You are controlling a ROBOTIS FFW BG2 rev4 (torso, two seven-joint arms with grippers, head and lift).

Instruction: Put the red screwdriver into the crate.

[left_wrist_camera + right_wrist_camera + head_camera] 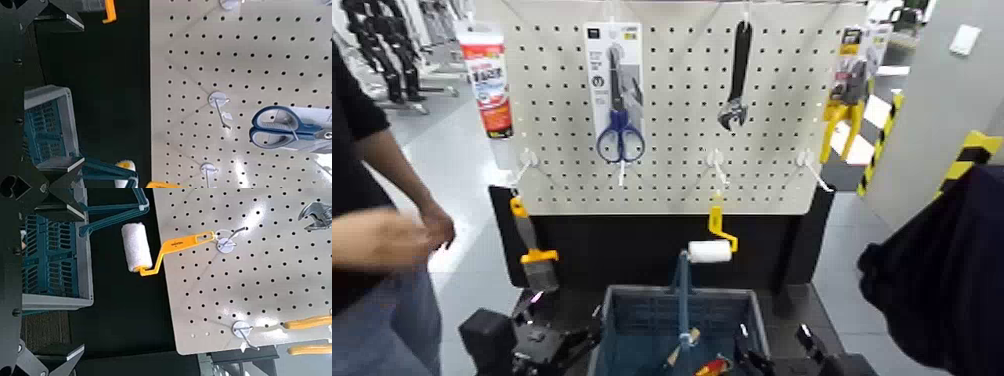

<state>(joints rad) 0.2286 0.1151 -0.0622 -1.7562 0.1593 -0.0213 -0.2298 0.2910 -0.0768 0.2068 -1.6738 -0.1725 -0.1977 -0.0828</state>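
At the far left I see a person's arm (384,240) near the board (672,110); if I swing the left arm outward without checking, it could meet that arm. The brush (528,245) hangs just beyond the left hand (566,305), so raising or reaching forward carelessly might knock it loose. That hand is open with nothing in it, beside the crate's left edge. Its nearer finger could catch the crate (756,318) at the rim if I pull back at a slant, and drag or tip it.

The crate's handle (684,300) stands upright across the middle, a likely snag for either arm crossing over. Right of it, toward the near edge, lies what I take to be the screwdriver (713,367), red and yellow, already inside the crate. A wooden-handled tool (682,348) lies close to it on the left. I judge the placing done, so the chief risk is needless reaching: a fresh grab could jam against the handle or pinch the wrong tool.

Above the far edge hangs the roller (710,251); a bumped handle could swing into it and drop it in. The right hand (774,330), open and empty, waits by the right edge; moving inward, it could shove the crate.
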